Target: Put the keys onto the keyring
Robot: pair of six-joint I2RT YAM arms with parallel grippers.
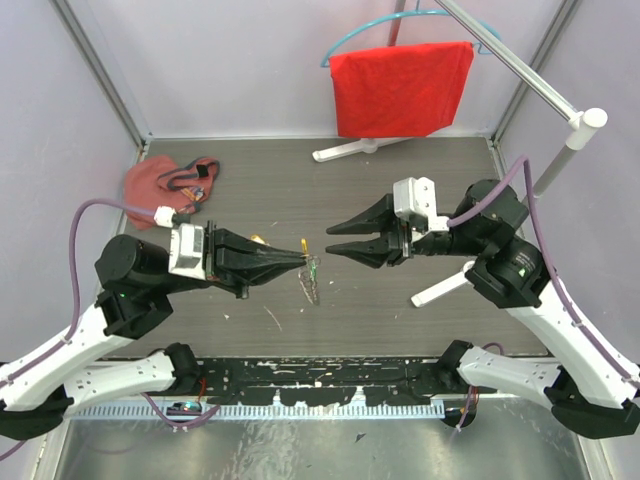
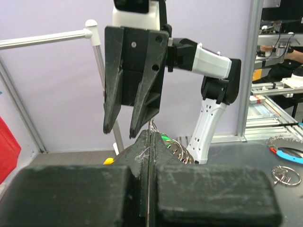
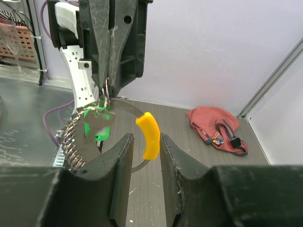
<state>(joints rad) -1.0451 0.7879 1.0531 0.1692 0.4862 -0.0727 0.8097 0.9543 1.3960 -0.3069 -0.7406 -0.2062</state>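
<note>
Roughly at the middle of the table point(image 1: 300, 190), my two hands point tip to tip along one level line, close together but not touching.

On the left, my left hand point(image 1: 298, 257) is clenched, its two fingers pressed flat together. It pinches a thin loop of the keyring point(image 3: 71, 144) at the very tips. The keyring hangs down from that pinch, high above the table, so its loop drops across the line between my hands rather than along it. A green key point(image 3: 97, 126) shows inside the hanging loop; I cannot tell whether it is already threaded on. I cannot pick out the brass key with any certainty.

The keyring's curved orange segment point(image 3: 149, 135) is on the side toward the back wall. In the right wrist view it sits squarely in the gap between that hand's fingers.

On the right, my right hand point(image 1: 330, 240) is released, with its fingers parted and holding nothing. It faces the keyring head-on and a little above it. It is the free hand and the nearer one, so I judge that reaching the orange segment calls for a short advance forward and slightly down.
</note>
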